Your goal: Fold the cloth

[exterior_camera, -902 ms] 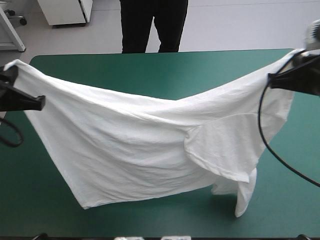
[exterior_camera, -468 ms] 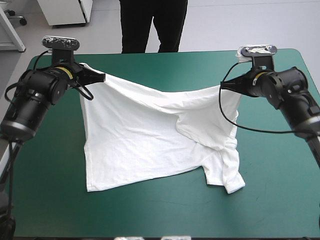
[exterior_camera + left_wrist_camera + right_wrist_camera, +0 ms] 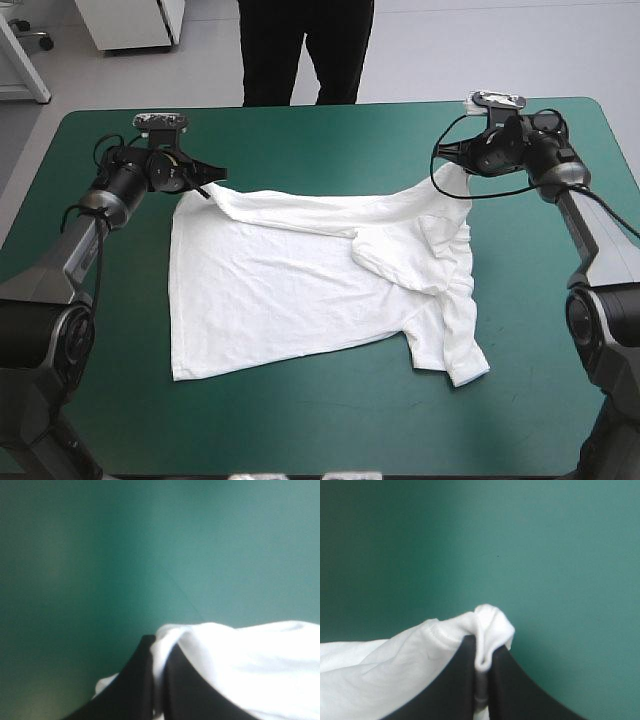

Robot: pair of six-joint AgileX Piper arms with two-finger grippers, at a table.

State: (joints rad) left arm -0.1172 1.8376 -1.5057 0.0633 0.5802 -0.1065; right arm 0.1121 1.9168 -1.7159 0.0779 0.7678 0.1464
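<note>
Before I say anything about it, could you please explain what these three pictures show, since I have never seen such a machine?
This is a robot with two arms working at a table with a teal-green cover. The wide picture comes from a camera above and behind the robot. The other two come from a small camera on each wrist, looking along that arm's gripper. A white T-shirt lies mostly spread on the table, with one sleeve folded over its body and the fabric rumpled on the right. The left gripper and the right gripper each pinch one end of the shirt's far edge. In both wrist pictures the black fingers are nearly shut, with white fabric bunched between them.
</note>
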